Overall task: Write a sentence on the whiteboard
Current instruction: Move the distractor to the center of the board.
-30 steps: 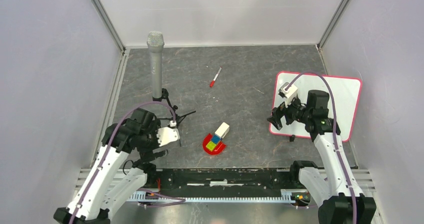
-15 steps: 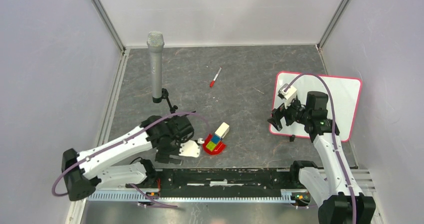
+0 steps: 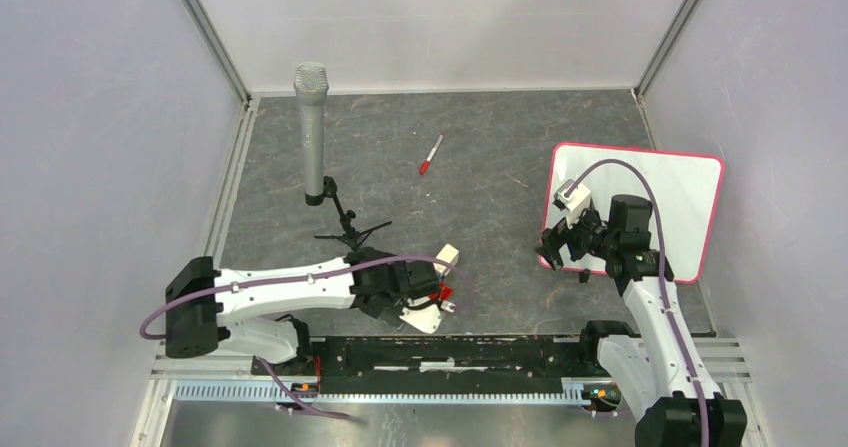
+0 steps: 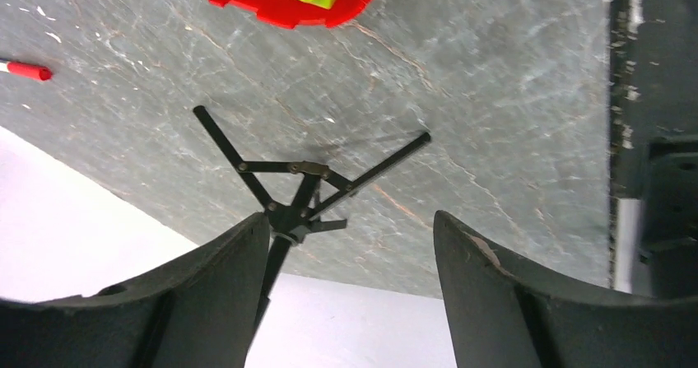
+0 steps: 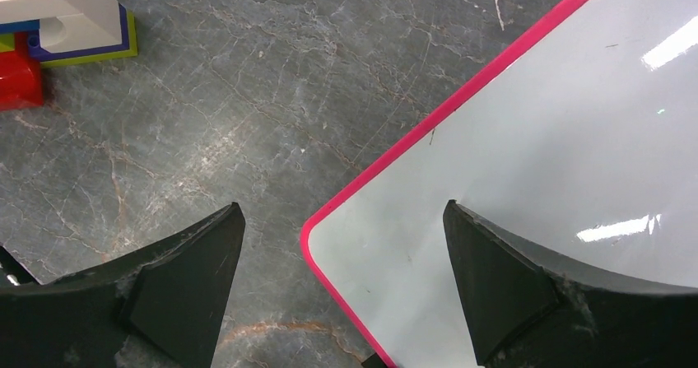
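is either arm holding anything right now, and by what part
Nothing. The left tool and the right tool are both open and empty; the right hangs over the whiteboard corner.

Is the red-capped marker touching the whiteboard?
Apart. The top external view shows the marker lying alone near the middle of the table, with a wide stretch of bare grey surface between it and the left edge of the whiteboard.
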Controlling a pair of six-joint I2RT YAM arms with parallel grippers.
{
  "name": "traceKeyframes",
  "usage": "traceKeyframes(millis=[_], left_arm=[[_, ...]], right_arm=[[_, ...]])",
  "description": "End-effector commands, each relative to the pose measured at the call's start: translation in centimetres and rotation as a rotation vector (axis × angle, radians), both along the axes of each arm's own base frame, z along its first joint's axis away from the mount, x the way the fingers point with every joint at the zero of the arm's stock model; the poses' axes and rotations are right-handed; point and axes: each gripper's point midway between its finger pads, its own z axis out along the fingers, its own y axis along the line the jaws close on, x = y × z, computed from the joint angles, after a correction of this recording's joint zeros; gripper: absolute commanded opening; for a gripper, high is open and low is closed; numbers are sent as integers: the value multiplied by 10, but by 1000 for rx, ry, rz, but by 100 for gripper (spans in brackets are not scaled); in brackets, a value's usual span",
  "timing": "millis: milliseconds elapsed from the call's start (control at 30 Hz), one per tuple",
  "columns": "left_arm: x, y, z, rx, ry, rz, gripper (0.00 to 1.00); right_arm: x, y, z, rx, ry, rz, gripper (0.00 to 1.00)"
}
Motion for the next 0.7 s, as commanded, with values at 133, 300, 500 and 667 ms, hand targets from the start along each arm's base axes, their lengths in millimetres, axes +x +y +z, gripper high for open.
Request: traceKeyframes(millis=[133,300,500,667], left_arm=[[43,0,-16,30,-63,23,78],[59,21,-30,73,-29,16,81],[83,33,-40,109,-44,33,84],[95,43,-49,147,-56,23,88]], right_arm=[[8,-2,5,-12,-59,-6,97],[9,-2,4,-11,-58,-9,97],[10,-2,1,-8,-45,-9,97],[10,-1,1,-6,-37,-8,97]])
